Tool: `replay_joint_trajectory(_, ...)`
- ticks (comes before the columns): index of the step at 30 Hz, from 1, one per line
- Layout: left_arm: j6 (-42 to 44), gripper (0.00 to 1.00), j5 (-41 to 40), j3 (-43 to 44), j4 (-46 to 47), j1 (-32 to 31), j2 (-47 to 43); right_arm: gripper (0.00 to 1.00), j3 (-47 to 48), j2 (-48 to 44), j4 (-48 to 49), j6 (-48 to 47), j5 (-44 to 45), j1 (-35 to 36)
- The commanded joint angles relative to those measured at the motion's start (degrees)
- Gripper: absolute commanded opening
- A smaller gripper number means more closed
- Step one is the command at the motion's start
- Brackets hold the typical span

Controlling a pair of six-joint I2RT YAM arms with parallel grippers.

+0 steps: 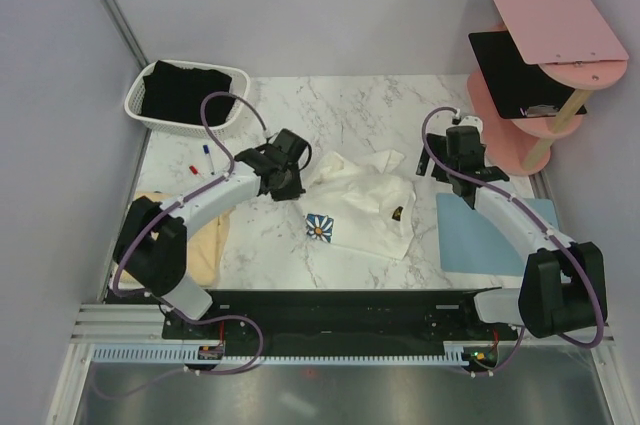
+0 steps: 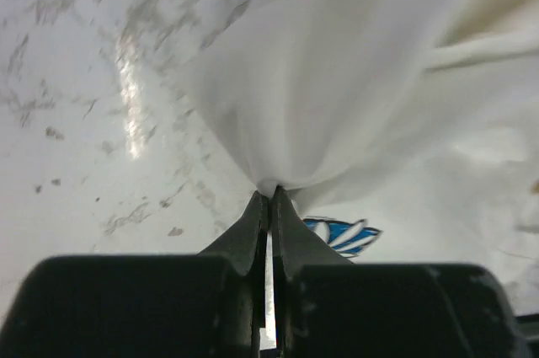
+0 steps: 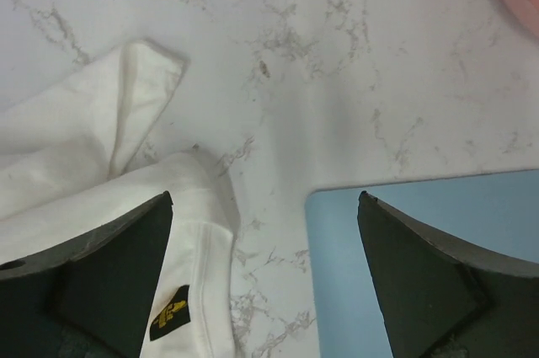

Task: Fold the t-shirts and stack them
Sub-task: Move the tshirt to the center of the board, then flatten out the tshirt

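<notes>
The left claw [image 2: 269, 200] is pressed together on a bunched fold of the white t-shirt [image 1: 365, 207], pinching its left edge just to the far side of the daisy print [image 1: 319, 227]. The shirt lies crumpled mid-worktop [image 1: 350, 115] (one sleeve splayed toward the far side). The right claw [image 3: 265, 206] hovers spread wide, holding nothing, between the shirt's right edge and the light-blue mat [image 1: 485, 235]. A pale yellow t-shirt [image 1: 205, 245] lies near left under the left arm. A black t-shirt [image 1: 185, 90] sits in the white basket [image 1: 133, 103], far left.
</notes>
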Motion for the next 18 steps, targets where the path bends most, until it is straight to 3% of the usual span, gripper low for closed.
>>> replay_joint_trajectory(1,-9.8,0.02,-5.1,-5.1,1.8,2.5,-1.0,0.98,-1.6,-1.9,1.9,-0.5,-11.7,0.1)
replay_joint_trajectory(2,-9.4,0.02,-5.2,-5.2,1.7,3.1,-1.3,0.98,-2.1,-2.2,2.6,0.2,-15.4,0.1)
replay_joint_trajectory(3,-8.9,0.09,-5.3,-4.6,1.3,3.3,-1.4,0.98,-2.5,-2.4,4.0,0.9,-18.2,0.0)
replay_joint_trajectory(6,-7.5,0.41,-6.4,-3.5,0.6,3.9,-1.8,0.95,-6.0,-2.5,8.7,4.2,-26.7,0.5)
replay_joint_trajectory(7,-7.2,0.58,-7.1,-3.2,0.3,4.0,-2.0,0.93,-7.7,-2.3,10.1,4.6,-28.4,0.9)
replay_joint_trajectory(8,-6.6,0.89,-7.2,-2.9,0.0,4.2,-2.0,0.90,-8.1,-2.1,11.0,5.0,-29.0,1.1)
replay_joint_trajectory(9,-6.4,0.98,-7.5,-2.4,-0.1,4.3,-2.3,0.89,-8.3,-1.2,11.4,5.2,-28.9,1.8)
replay_joint_trajectory(18,-4.6,1.00,-9.1,-2.5,-1.6,4.7,-3.7,0.88,-10.1,2.5,10.2,4.9,-23.2,2.4)
